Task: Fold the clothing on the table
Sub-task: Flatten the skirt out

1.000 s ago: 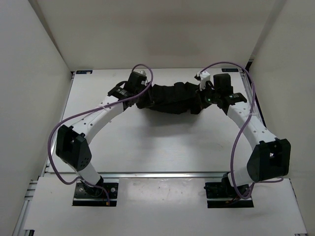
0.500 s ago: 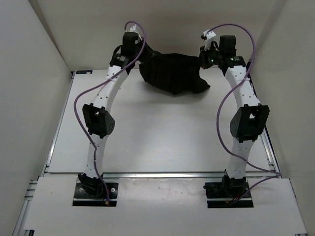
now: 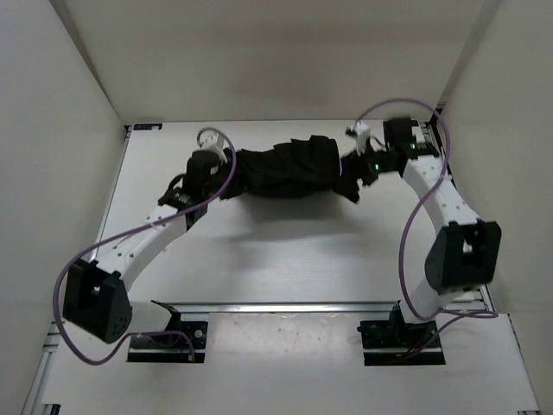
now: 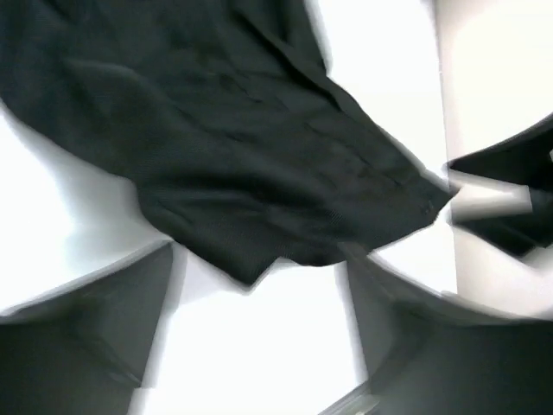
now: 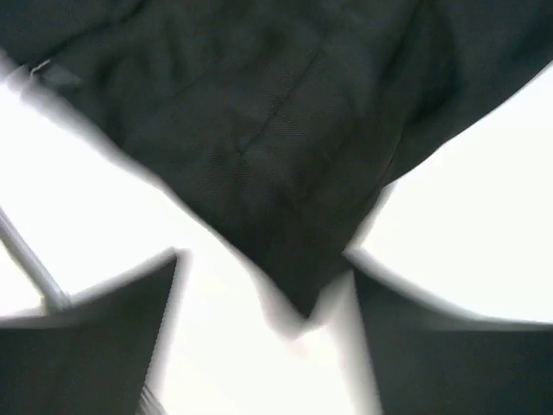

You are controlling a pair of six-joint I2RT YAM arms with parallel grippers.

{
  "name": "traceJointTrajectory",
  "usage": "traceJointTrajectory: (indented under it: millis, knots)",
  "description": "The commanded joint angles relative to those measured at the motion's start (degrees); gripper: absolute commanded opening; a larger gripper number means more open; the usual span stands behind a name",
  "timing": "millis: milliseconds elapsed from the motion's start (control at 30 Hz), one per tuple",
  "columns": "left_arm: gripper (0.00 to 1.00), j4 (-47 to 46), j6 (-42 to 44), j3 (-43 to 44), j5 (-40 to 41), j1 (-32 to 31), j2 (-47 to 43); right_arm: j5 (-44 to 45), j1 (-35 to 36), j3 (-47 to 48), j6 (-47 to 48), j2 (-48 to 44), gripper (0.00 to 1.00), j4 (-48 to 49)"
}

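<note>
The clothing (image 3: pixel 289 169) falls as a bunched black band over the far middle of the white table (image 3: pixel 276 251). My left gripper (image 3: pixel 230 175) sits at its left end, my right gripper (image 3: pixel 352 171) at its right end. In the left wrist view the clothing (image 4: pixel 242 147) fills the top, and the left gripper (image 4: pixel 259 346) stands open with bare table between its blurred fingers (image 4: pixel 86 337). In the right wrist view a corner of the clothing (image 5: pixel 285 173) hangs down between the open right gripper (image 5: pixel 268 346) fingers (image 5: pixel 449 354), apart from both of them.
White walls (image 3: pixel 60 173) close in the table on the left, back and right. A metal rail (image 3: pixel 276 307) runs along the near edge by the arm bases. Purple cables (image 3: pixel 415 225) loop off both arms. The right arm (image 4: pixel 505 203) shows at the left wrist view's right edge.
Both arms held the clothing raised at the back, then came down and toward me. Both grippers have opened and let go, and the clothing now falls toward the table.
</note>
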State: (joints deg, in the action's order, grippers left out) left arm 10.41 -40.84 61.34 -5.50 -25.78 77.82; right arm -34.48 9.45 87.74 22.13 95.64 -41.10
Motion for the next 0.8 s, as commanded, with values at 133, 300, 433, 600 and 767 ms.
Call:
traceJointTrajectory:
  millis: [133,300,433,600,767]
  knots:
    - [0.99,10.84,0.67,-17.56,2.23,-3.14,-14.34,6.46,-3.80,-25.42,7.85,-24.16,0.99,-5.06]
    - [0.99,11.91,0.94,-17.57,5.32,4.57,-21.57,5.19,-9.10,-23.94,3.89,-28.50,0.99,1.47]
    - [0.98,13.93,0.67,-16.78,1.46,4.26,-17.01,1.02,-10.58,-22.80,0.55,-20.59,0.98,-3.00]
    - [0.85,11.31,-6.25,-20.81,-3.90,1.44,-11.38,-11.22,-16.74,-17.18,-3.85,-3.04,0.89,-9.95]
    - [0.88,9.10,-10.57,-24.60,-1.89,-1.81,-10.41,-11.06,-17.10,-15.77,-3.42,3.59,0.90,-6.80]
